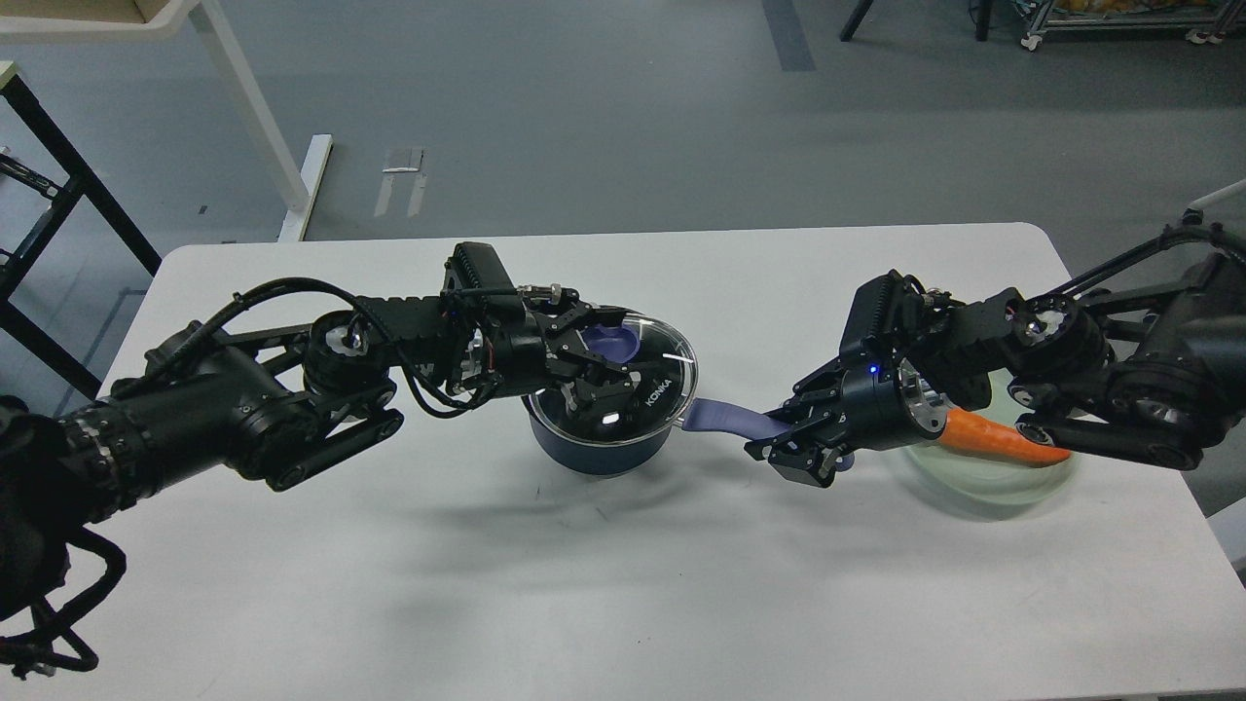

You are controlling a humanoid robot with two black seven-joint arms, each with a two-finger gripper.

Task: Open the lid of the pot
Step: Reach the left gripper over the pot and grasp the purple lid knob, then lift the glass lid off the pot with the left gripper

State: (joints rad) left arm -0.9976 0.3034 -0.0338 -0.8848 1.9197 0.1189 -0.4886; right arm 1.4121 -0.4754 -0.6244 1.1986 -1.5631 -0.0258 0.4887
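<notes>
The dark navy pot (596, 452) stands at the middle of the white table, its purple-blue handle (728, 418) pointing right. The clear glass lid (658, 378) with "KONKA" lettering sits tilted over the pot, its far right edge raised. My left gripper (602, 347) reaches in from the left and is shut on the lid's purple-blue knob (615, 342). My right gripper (800, 450) comes in from the right and is shut on the far end of the pot handle. The pot's inside is mostly hidden by the lid and gripper.
A pale green plate (983, 485) lies at the right of the table, under my right arm, with an orange carrot (1003, 439) on it. The table's (584, 584) front half is bare white surface. Table legs and a grey floor lie beyond the far edge.
</notes>
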